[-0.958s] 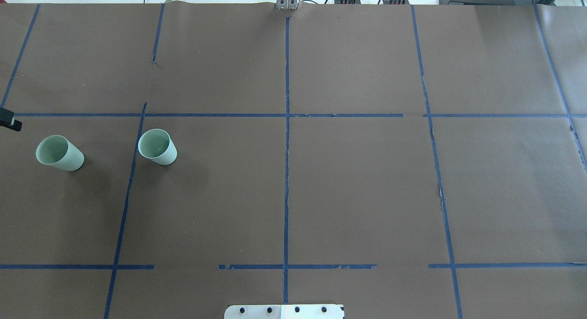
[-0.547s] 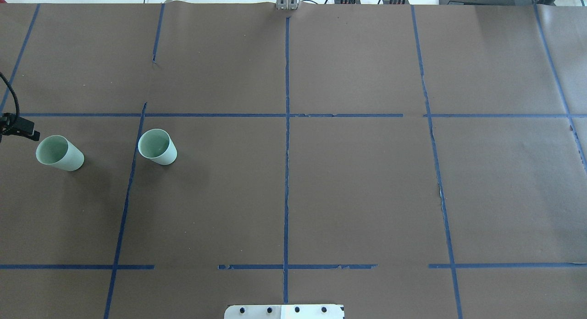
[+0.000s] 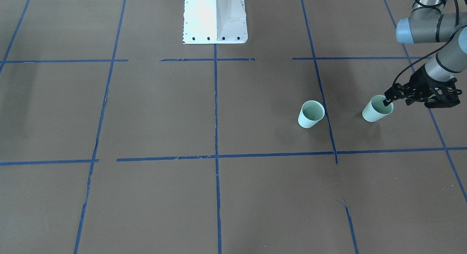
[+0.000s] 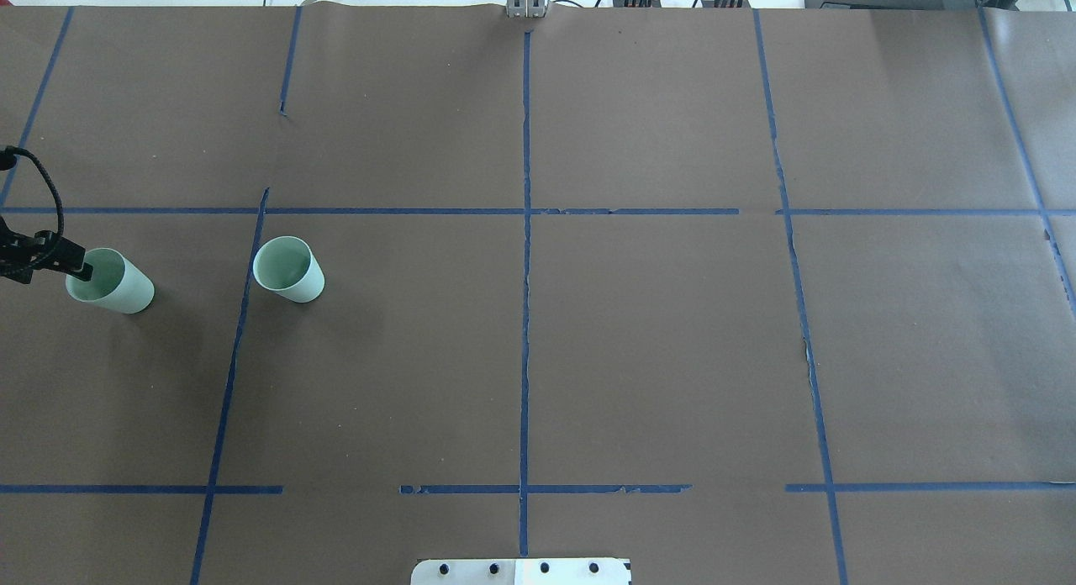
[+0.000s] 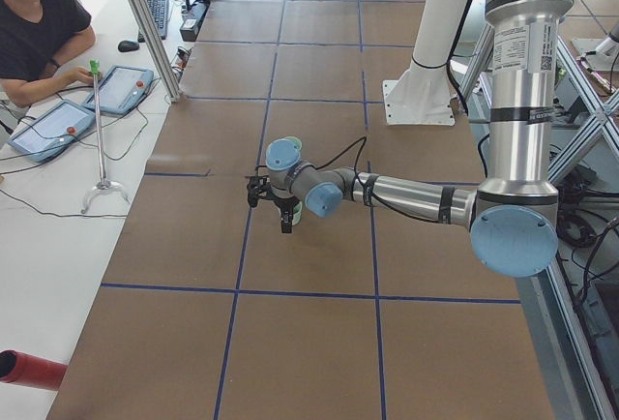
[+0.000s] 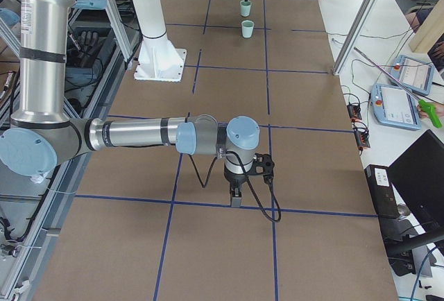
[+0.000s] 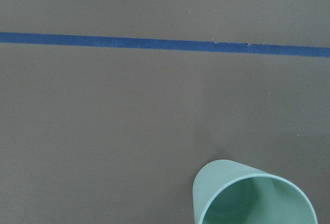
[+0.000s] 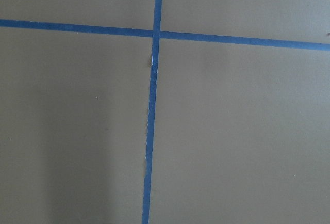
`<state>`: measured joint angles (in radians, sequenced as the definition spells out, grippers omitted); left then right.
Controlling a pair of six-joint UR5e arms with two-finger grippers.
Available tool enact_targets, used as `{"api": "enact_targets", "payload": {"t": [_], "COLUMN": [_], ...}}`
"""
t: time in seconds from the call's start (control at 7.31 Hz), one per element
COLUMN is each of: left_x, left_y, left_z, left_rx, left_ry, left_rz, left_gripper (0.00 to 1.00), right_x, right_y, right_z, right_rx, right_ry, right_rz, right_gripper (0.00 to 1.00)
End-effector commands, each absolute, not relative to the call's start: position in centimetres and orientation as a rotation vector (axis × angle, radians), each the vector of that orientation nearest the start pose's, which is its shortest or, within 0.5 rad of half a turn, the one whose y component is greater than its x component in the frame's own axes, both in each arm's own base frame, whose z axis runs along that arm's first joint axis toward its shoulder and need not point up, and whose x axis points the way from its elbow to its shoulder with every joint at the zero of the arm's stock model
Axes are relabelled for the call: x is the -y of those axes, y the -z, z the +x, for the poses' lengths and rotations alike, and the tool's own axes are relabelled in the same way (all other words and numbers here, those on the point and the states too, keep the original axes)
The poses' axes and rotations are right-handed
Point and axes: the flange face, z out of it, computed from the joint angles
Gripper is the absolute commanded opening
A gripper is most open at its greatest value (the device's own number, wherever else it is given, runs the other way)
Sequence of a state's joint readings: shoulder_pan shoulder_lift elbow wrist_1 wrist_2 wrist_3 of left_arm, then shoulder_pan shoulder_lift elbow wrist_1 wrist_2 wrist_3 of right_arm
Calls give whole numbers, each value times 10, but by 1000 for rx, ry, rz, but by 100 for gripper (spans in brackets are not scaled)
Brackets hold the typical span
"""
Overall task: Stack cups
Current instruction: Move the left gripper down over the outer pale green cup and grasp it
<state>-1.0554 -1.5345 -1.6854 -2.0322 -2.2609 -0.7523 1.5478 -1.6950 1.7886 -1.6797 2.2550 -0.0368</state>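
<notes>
- A small, pale mint-green, tapered, handleless outer cup (image 4: 110, 281) and its identical twin, the inner cup (image 4: 289, 269), stand upright, mouths up, on the brown paper-covered tabletop (image 4: 656, 333), which is gridded with blue tape lines (image 4: 526, 316).
- Seen from overhead, both sit toward the tabletop's 9 o'clock edge. The outer cup is at 9 o'clock from the inner cup, well apart from it.
- The left gripper (image 3: 387, 99) hangs at the outer cup's rim, on its 9 o'clock side, away from the inner cup. Its black tip overlaps the rim and may dip just inside. Its jaws are still well apart, just starting to close, and nothing shows a firm hold.
- The right gripper (image 6: 236, 198) points down at bare tabletop far toward 3 o'clock. It is seen only from the side, but its jaws are wide open.
- The cups look light, thin-walled, stiff and smooth, so probably slippery and easily tipped or slid by a nudge at the rim.
- The best hold is likely a pinch on the wall at the rim, one jaw inside and one outside. That leaves the narrow base free to drop into the inner cup.
- Nothing is stacked yet.
</notes>
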Motion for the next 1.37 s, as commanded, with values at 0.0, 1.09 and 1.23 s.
{"api": "enact_targets", "payload": {"t": [0.0,1.09,1.23], "left_x": [476,474,466], "left_y": [-570,-542,-503], "left_z": [193,201,186], "left_rx": [-852,-891,-911], "left_ry": [28,1,7], "left_rz": [15,12,26], "left_gripper": [77,0,0], "right_x": [438,438,438], "right_y": [-626,-626,-626], "right_z": [60,60,60], "right_rx": [686,686,684], "right_ry": [52,52,52], "right_rz": [-10,-10,-10], "right_gripper": [100,100,100]}}
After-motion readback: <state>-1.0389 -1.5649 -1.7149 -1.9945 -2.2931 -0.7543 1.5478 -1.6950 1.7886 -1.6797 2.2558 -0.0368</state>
